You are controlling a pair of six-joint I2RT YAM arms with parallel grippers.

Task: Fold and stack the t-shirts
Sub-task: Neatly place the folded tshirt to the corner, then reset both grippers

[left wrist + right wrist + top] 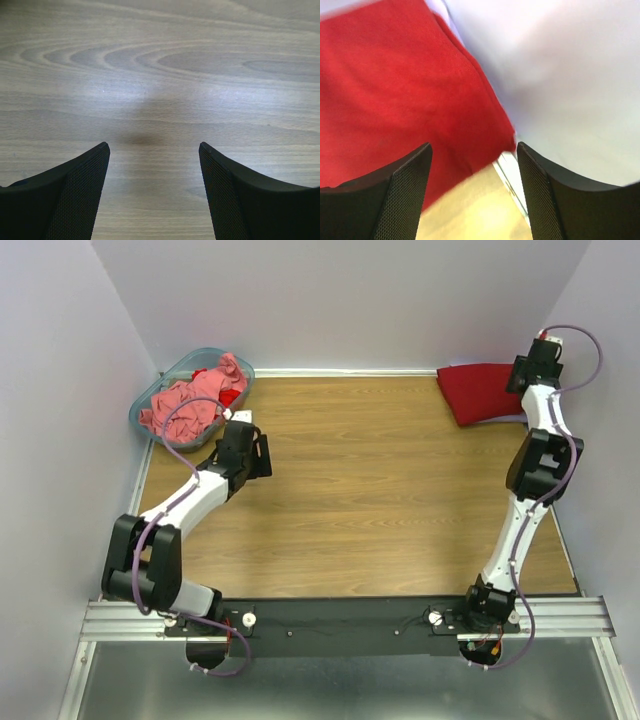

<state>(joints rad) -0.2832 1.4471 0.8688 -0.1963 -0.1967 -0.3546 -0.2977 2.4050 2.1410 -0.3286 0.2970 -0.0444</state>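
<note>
A folded dark red t-shirt lies at the table's far right corner and fills the upper left of the right wrist view. My right gripper hangs over its right edge; seen from the wrist, the gripper is open with nothing between the fingers. A salmon-pink t-shirt lies crumpled in the teal basket, with a bit of red cloth beside it. My left gripper is open above bare wood, right of the basket, and stands empty in its wrist view.
White walls close in the table on the left, back and right. The right wall stands close to the right gripper, with the table's metal edge rail below it. Bare wooden tabletop spans the middle.
</note>
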